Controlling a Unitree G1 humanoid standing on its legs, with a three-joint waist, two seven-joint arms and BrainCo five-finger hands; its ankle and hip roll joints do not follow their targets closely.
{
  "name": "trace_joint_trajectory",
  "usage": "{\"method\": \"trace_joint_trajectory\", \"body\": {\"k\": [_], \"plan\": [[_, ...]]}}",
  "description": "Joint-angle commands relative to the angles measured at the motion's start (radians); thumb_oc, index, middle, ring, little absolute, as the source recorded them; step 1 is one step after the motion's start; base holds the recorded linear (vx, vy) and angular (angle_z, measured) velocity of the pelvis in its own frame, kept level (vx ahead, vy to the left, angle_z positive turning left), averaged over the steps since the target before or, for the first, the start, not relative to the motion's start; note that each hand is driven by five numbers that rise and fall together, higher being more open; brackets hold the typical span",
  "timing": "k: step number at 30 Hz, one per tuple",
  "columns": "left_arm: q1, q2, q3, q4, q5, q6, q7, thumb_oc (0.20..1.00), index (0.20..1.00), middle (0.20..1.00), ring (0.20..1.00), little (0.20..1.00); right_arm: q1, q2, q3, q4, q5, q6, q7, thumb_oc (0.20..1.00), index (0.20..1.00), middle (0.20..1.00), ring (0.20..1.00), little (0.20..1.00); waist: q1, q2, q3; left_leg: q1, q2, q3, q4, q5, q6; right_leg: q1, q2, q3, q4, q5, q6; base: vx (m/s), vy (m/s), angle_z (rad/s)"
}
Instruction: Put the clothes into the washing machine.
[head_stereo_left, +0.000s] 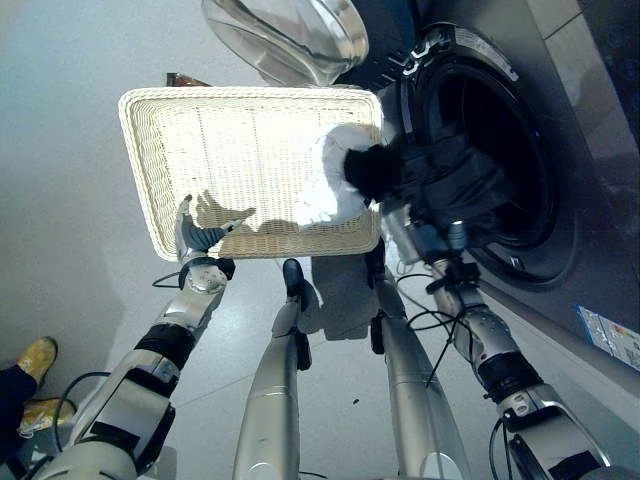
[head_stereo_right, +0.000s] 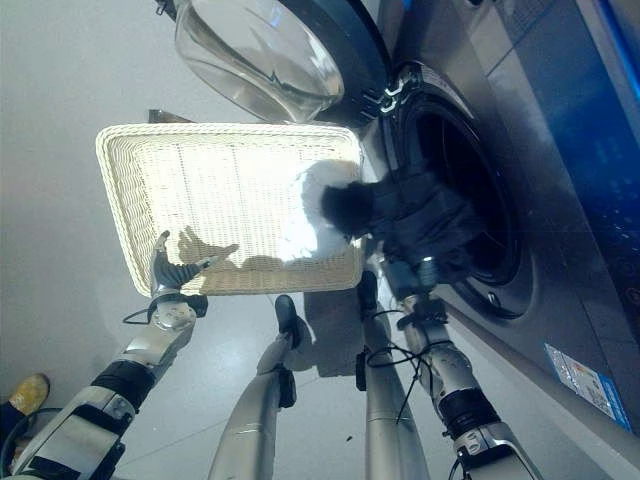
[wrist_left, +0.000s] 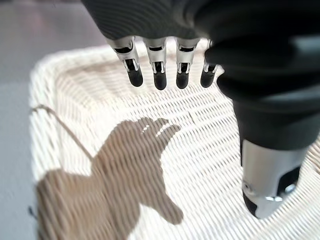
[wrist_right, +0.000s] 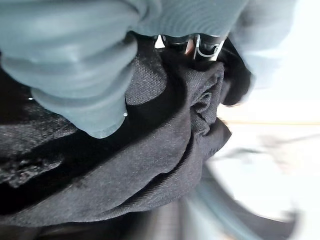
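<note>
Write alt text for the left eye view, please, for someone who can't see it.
A robot's right hand carries a dark garment at the open washer drum. Its open left hand hovers at the near edge of a white wicker basket holding a white cloth; the glass door is swung open above.

A pale grey, glossy floor (head_stereo_left: 70, 200) spreads out under bright light. A person's yellow shoe (head_stereo_left: 36, 357) rests on it near the corner.
</note>
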Motion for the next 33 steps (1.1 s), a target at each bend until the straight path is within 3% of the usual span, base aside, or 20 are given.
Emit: {"method": "trace_joint_trajectory", "body": {"k": [1, 2, 4, 5, 8, 9, 11, 12, 13, 14, 15, 16, 18, 19, 20, 23, 25, 27, 33], "plan": [[0.018, 0.03, 0.006, 0.017, 0.021, -0.066, -0.011, 1.0, 1.0, 1.0, 1.0, 1.0, -0.152, -0.089, -0.175, -0.023, 0.015, -0.352, -0.287, 0.2, 0.2, 0.2, 0.2, 0.2, -0.002, 0.026, 0.001, 0.003, -0.062, 0.049, -0.022, -0.003, 0.006, 0.048, 0.025, -0.12, 0.111, -0.154, 0.058, 0.02, -0.071, -0.03], [0.017, 0.029, 0.004, 0.022, 0.03, -0.066, -0.015, 1.0, 1.0, 1.0, 1.0, 1.0, -0.187, -0.11, -0.204, -0.001, 0.015, -0.38, -0.327, 0.2, 0.2, 0.2, 0.2, 0.2, 0.001, 0.028, 0.001, -0.001, -0.061, 0.049, -0.019, -0.004, 0.006, 0.044, 0.025, -0.121, 0.112, -0.151, 0.057, 0.03, -0.085, -0.02], [0.019, 0.032, -0.025, 0.024, 0.047, -0.07, -0.013, 1.0, 1.0, 1.0, 1.0, 1.0, -0.312, -0.223, -0.255, 0.106, 0.015, -0.522, -0.463, 0.2, 0.2, 0.2, 0.2, 0.2, 0.011, 0.039, 0.001, -0.012, -0.061, 0.048, -0.002, -0.014, 0.007, 0.033, 0.025, -0.123, 0.127, -0.153, 0.052, 0.01, -0.053, -0.06], [0.019, 0.032, -0.025, 0.024, 0.047, -0.07, -0.013, 1.0, 1.0, 1.0, 1.0, 1.0, -0.312, -0.223, -0.255, 0.106, 0.015, -0.522, -0.463, 0.2, 0.2, 0.2, 0.2, 0.2, 0.011, 0.039, 0.001, -0.012, -0.061, 0.048, -0.002, -0.014, 0.007, 0.033, 0.025, -0.123, 0.127, -0.153, 0.052, 0.03, -0.044, -0.03], [0.014, 0.066, -0.102, -0.036, 0.019, -0.033, 0.009, 1.0, 1.0, 1.0, 1.0, 1.0, -0.529, -0.416, -0.219, 0.263, -0.027, -0.859, -0.533, 0.2, 0.2, 0.2, 0.2, 0.2, 0.03, 0.071, 0.001, -0.042, -0.069, 0.031, 0.025, -0.02, 0.014, -0.002, 0.031, -0.119, 0.177, -0.169, 0.041, 0.04, -0.053, 0.01], [0.008, 0.086, -0.115, -0.063, 0.002, -0.014, 0.007, 1.0, 1.0, 1.0, 1.0, 1.0, -0.586, -0.477, -0.178, 0.283, -0.153, -0.947, -0.636, 0.2, 0.2, 0.2, 0.2, 0.2, 0.033, 0.081, 0.001, -0.055, -0.073, 0.023, 0.034, -0.017, 0.019, -0.021, 0.033, -0.116, 0.199, -0.176, 0.037, 0.02, -0.039, -0.09], [0.001, 0.099, -0.123, -0.073, -0.011, -0.005, 0.001, 1.0, 1.0, 1.0, 1.0, 1.0, -0.62, -0.509, -0.148, 0.281, -0.217, -0.958, -0.693, 0.2, 0.2, 0.2, 0.2, 0.2, 0.035, 0.087, 0.001, -0.066, -0.074, 0.021, 0.043, -0.015, 0.02, -0.036, 0.033, -0.115, 0.217, -0.182, 0.033, 0.01, -0.044, -0.1], [-0.004, 0.12, -0.137, -0.083, -0.027, -0.008, -0.013, 1.0, 1.0, 1.0, 1.0, 1.0, -0.674, -0.553, -0.089, 0.283, -0.26, -0.954, -0.742, 0.448, 0.448, 0.448, 0.448, 0.448, 0.04, 0.101, 0.001, -0.081, -0.076, 0.012, 0.06, -0.01, 0.021, -0.059, 0.037, -0.112, 0.254, -0.199, 0.026, 0.03, -0.065, 0.04], [-0.005, 0.123, -0.139, -0.083, -0.029, -0.013, -0.018, 1.0, 1.0, 1.0, 1.0, 1.0, -0.689, -0.562, -0.073, 0.289, -0.217, -0.922, -0.71, 1.0, 1.0, 1.0, 1.0, 1.0, 0.04, 0.107, 0.001, -0.087, -0.077, 0.009, 0.067, -0.01, 0.02, -0.068, 0.037, -0.11, 0.269, -0.207, 0.024, 0.02, -0.055, 0.11], [-0.005, 0.123, -0.141, -0.082, -0.029, -0.015, -0.02, 1.0, 1.0, 1.0, 1.0, 1.0, -0.692, -0.565, -0.069, 0.296, -0.184, -0.906, -0.682, 1.0, 1.0, 1.0, 1.0, 1.0, 0.04, 0.108, 0.001, -0.089, -0.078, 0.007, 0.069, -0.011, 0.02, -0.07, 0.036, -0.11, 0.274, -0.21, 0.023, 0.03, -0.044, -0.01], [-0.007, 0.128, -0.149, -0.089, -0.046, -0.024, -0.031, 1.0, 1.0, 1.0, 1.0, 1.0, -0.69, -0.569, -0.062, 0.339, -0.021, -0.765, -0.528, 1.0, 1.0, 1.0, 1.0, 1.0, 0.041, 0.117, 0.001, -0.093, -0.081, 0.0, 0.077, -0.01, 0.018, -0.078, 0.036, -0.108, 0.295, -0.221, 0.019, 0.03, -0.039, -0.06], [-0.007, 0.128, -0.152, -0.091, -0.048, -0.025, -0.032, 1.0, 1.0, 1.0, 1.0, 1.0, -0.689, -0.568, -0.066, 0.354, 0.015, -0.701, -0.478, 1.0, 1.0, 1.0, 1.0, 1.0, 0.041, 0.12, 0.001, -0.095, -0.083, -0.002, 0.08, -0.01, 0.018, -0.081, 0.035, -0.108, 0.301, -0.225, 0.018, 0.04, -0.058, -0.03], [-0.007, 0.123, -0.154, -0.095, -0.051, -0.037, -0.042, 1.0, 1.0, 1.0, 1.0, 1.0, -0.643, -0.519, -0.077, 0.336, 0.015, -0.4, -0.478, 1.0, 1.0, 1.0, 1.0, 1.0, 0.04, 0.126, 0.001, -0.101, -0.085, -0.006, 0.087, -0.01, 0.017, -0.088, 0.034, -0.107, 0.311, -0.233, 0.016, 0.03, -0.039, 0.02], [-0.01, 0.12, -0.156, -0.099, -0.051, -0.036, -0.041, 1.0, 1.0, 1.0, 1.0, 1.0, -0.628, -0.502, -0.073, 0.342, 0.015, -0.31, -0.471, 1.0, 1.0, 1.0, 1.0, 1.0, 0.041, 0.128, 0.001, -0.103, -0.087, -0.007, 0.086, -0.008, 0.018, -0.09, 0.035, -0.107, 0.312, -0.235, 0.015, 0.02, -0.056, 0.03], [-0.019, 0.121, -0.16, -0.105, -0.065, -0.044, -0.052, 1.0, 1.0, 1.0, 1.0, 1.0, -0.596, -0.455, -0.042, 0.344, 0.015, -0.123, -0.473, 1.0, 1.0, 1.0, 1.0, 1.0, 0.045, 0.129, 0.001, -0.108, -0.086, -0.007, 0.085, -0.007, 0.019, -0.097, 0.04, -0.104, 0.314, -0.241, 0.008, 0.0, -0.069, 0.01], [0.005, 0.103, -0.162, -0.107, -0.065, -0.08, -0.055, 1.0, 1.0, 1.0, 1.0, 1.0, -0.532, -0.406, -0.051, 0.348, 0.015, -0.077, -0.408, 1.0, 1.0, 1.0, 1.0, 1.0, 0.048, 0.127, 0.001, -0.11, -0.082, -0.009, 0.076, -0.006, 0.019, -0.095, 0.044, -0.109, 0.313, -0.245, 0.007, 0.01, -0.087, -0.07], [0.027, 0.076, -0.166, -0.116, -0.063, -0.096, -0.046, 1.0, 1.0, 1.0, 1.0, 1.0, -0.491, -0.366, -0.071, 0.349, -0.09, -0.138, -0.386, 1.0, 1.0, 1.0, 1.0, 1.0, 0.05, 0.131, 0.001, -0.11, -0.083, -0.012, 0.073, -0.005, 0.018, -0.092, 0.047, -0.109, 0.311, -0.248, 0.007, 0.01, -0.018, -0.03], [0.038, 0.044, -0.161, -0.114, -0.081, -0.11, -0.048, 1.0, 1.0, 1.0, 1.0, 1.0, -0.491, -0.337, -0.068, 0.377, -0.312, -0.216, -0.424, 1.0, 1.0, 1.0, 1.0, 1.0, 0.055, 0.139, 0.001, -0.105, -0.085, -0.011, 0.061, -0.001, 0.017, -0.088, 0.05, -0.109, 0.308, -0.251, 0.005, 0.0, 0.009, 0.02], [0.089, 0.013, -0.097, -0.128, -0.229, -0.191, -0.099, 1.0, 1.0, 1.0, 1.0, 1.0, -0.461, -0.316, -0.003, 0.392, -0.478, -0.092, -0.252, 1.0, 1.0, 1.0, 1.0, 1.0, 0.069, 0.148, 0.001, -0.097, -0.085, -0.009, 0.024, 0.018, 0.012, -0.079, 0.053, -0.12, 0.284, -0.252, -0.002, -0.02, -0.007, 0.06]]}}
